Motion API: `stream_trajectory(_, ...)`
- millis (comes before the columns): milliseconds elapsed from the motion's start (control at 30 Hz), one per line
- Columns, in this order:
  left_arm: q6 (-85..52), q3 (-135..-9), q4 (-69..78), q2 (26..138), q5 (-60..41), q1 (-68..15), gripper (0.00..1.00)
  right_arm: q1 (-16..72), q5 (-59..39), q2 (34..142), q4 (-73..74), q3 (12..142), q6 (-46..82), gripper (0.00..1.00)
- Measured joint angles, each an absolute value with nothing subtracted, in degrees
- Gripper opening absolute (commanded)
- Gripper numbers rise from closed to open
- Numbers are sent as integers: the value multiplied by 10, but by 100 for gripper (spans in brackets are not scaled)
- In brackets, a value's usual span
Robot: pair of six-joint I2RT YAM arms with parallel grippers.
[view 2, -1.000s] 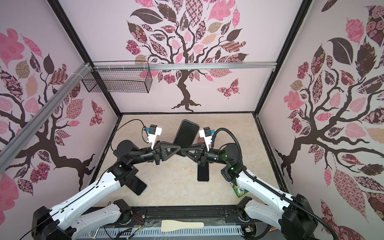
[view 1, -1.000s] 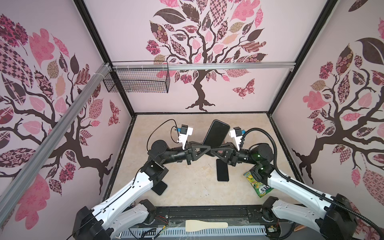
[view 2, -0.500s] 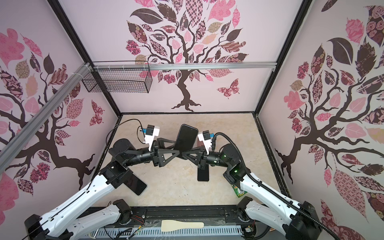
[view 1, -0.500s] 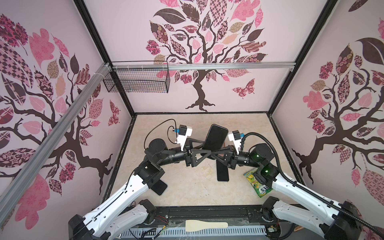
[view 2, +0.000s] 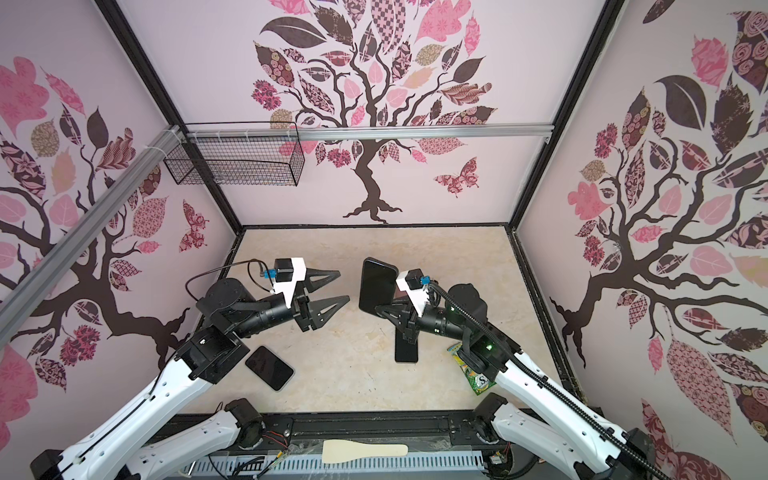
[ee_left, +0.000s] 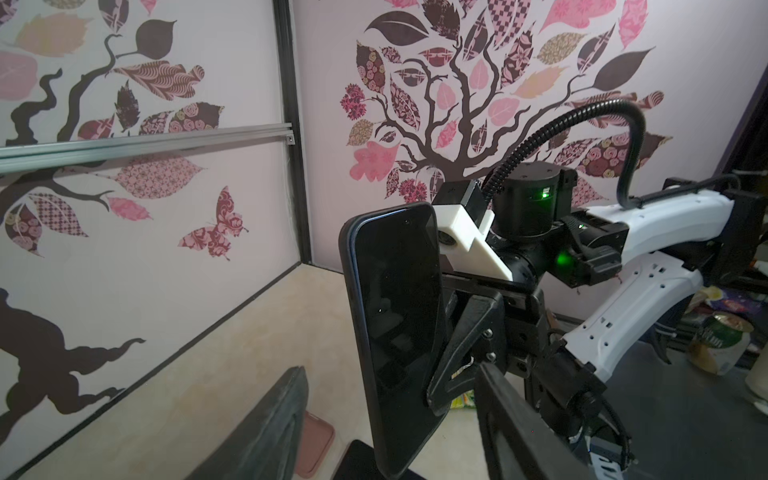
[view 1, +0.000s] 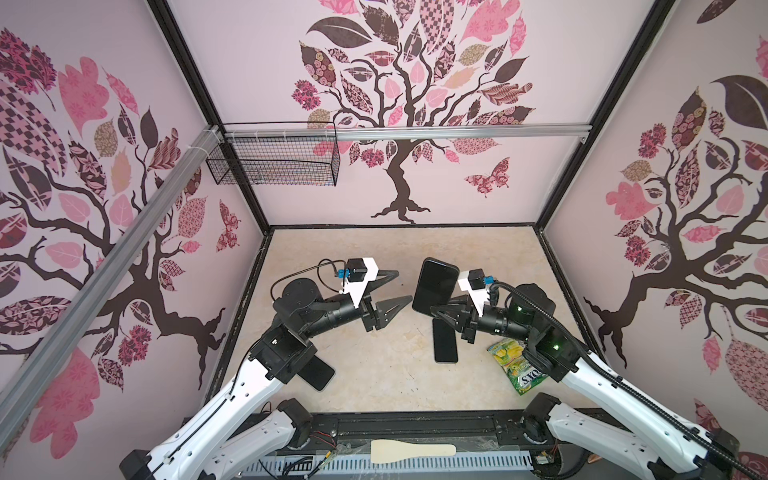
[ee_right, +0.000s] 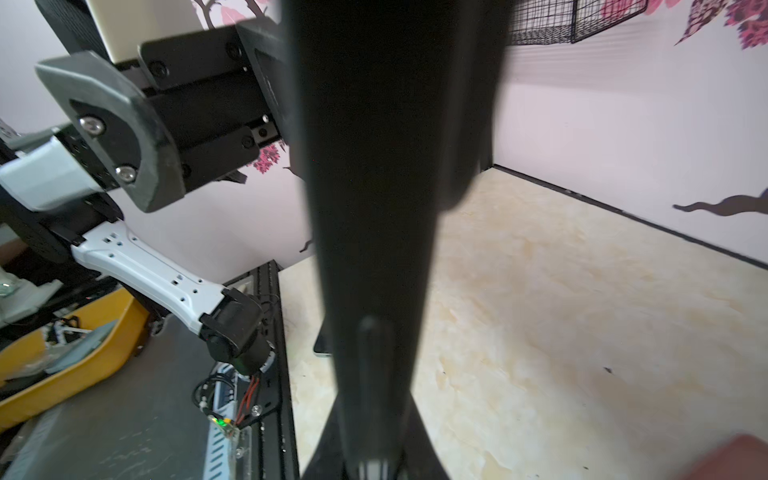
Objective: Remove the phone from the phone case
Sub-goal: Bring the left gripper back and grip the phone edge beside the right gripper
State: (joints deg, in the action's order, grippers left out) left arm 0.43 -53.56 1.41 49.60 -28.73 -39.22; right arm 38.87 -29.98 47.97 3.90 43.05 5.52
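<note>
A black phone stands upright in the air above the middle of the table. A dark rim runs round its screen, which looks like the phone case. My right gripper is shut on its lower part, and in the right wrist view the phone shows edge-on as a dark column above that gripper. My left gripper hangs open just left of the phone, with its fingertips a little short of it and holding nothing.
A second black phone lies flat under the right gripper. Another dark phone lies by the left arm. A green snack packet lies at the right and a pink case on the table. A wire basket hangs on the back wall.
My left gripper, shut on the phone a second ago, has opened and drawn back to the left. The right gripper keeps the phone, now shifted slightly right.
</note>
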Motion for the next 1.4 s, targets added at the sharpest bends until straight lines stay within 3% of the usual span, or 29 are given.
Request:
stream_trajectory(167, 86, -536, 50, 505, -287, -392, 63, 389, -244, 462, 45, 422, -41, 0)
stream_trajectory(567, 198, -536, 100, 548, -301, -414, 31, 389, -190, 475, 1, 423, -145, 0)
stream_trajectory(1233, 256, -536, 112, 569, -294, -443, 27, 389, -214, 475, -11, 423, -163, 0)
stream_trajectory(1400, 262, -536, 113, 569, -280, -443, 32, 389, -216, 474, -10, 423, -163, 0)
